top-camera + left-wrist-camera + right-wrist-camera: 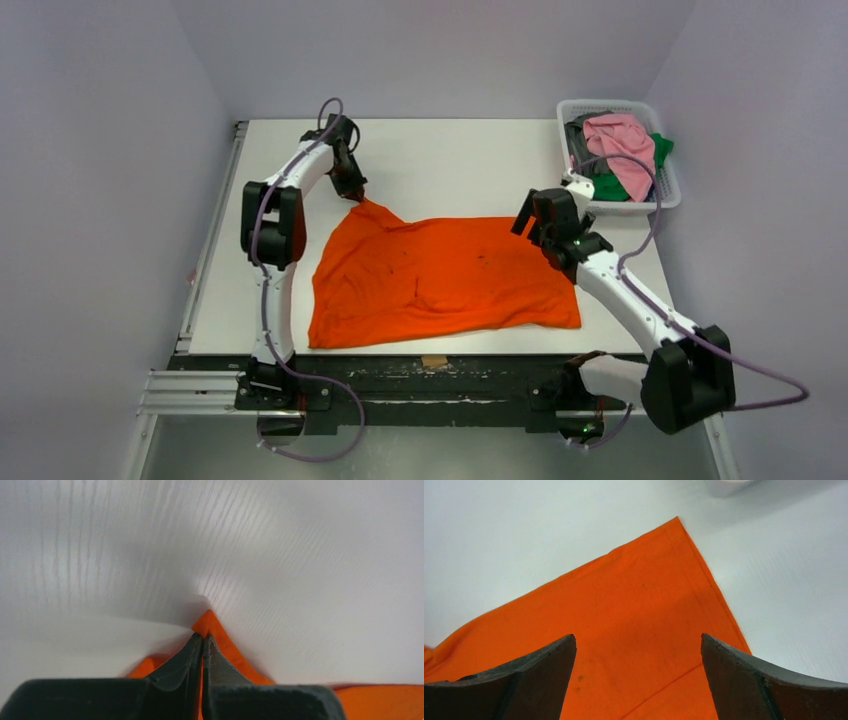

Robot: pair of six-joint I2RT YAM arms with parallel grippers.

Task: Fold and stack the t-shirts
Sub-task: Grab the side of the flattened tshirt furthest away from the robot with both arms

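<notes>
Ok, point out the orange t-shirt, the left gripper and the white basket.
orange t-shirt [440, 275], top view, middle of the spread cloth.
left gripper [202, 637], left wrist view, between fingertips shut on the shirt's corner.
white basket [605, 104], top view, far rim.

High overview, wrist close-ups, shared shirt [440, 280]

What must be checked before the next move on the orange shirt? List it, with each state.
1. Grip of left hand on orange t-shirt corner: ok, shut on it.
2. Grip of right hand on the opposite corner: not ok, open over the cloth.
3. Layers the left hand caught: cannot tell.
4. Cloth spread on table: ok, some wrinkles.
5. Place of other t-shirts: ok, in basket.
</notes>
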